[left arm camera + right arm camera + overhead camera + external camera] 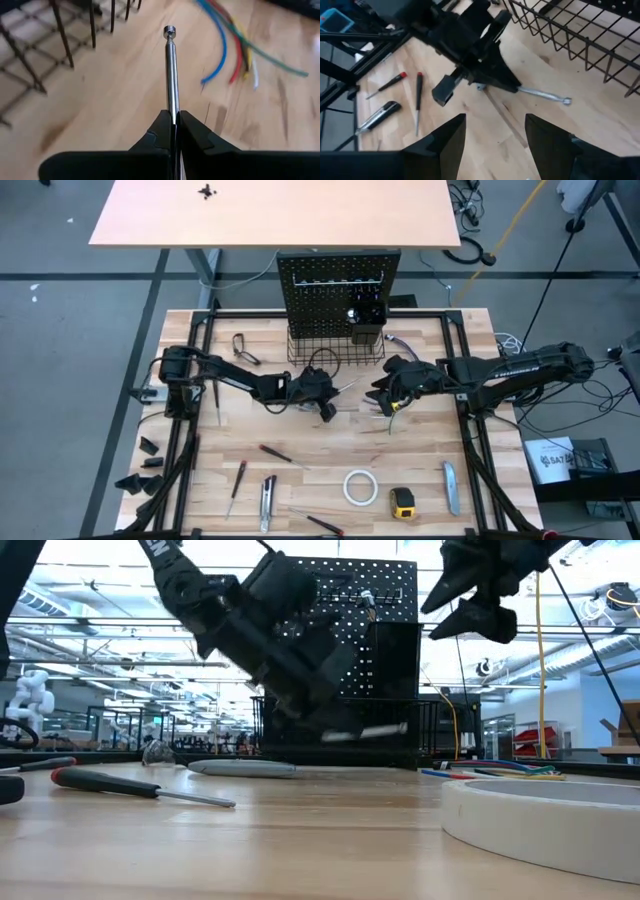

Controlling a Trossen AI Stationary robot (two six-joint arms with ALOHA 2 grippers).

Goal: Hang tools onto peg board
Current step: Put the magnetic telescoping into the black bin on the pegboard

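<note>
Tools lie spread on the wooden surface (420,430), and one of them is held up off it. The left tool (330,395) is clenched on a thin silver rod (172,75) with a small round tip. The rod sticks out past the fingers, just in front of the black wire basket (335,350). In the right wrist view the same rod (545,95) points toward the basket wires.

The right tool (388,398) hangs above the surface with its two fingers (445,142) spread apart and nothing between them. It faces the left tool, near it but not touching.

The peg board (338,280) stands upright at the far side of the surface, with the basket at its foot. A bundle of coloured wires (235,45) lies on the wood beside the rod's tip.

Near the front edge rest a white tape roll (360,487), a yellow tape measure (403,502), a grey utility knife (450,485) and a red-and-black screwdriver (275,452). Pliers (242,345) lie on the left, near the board.
</note>
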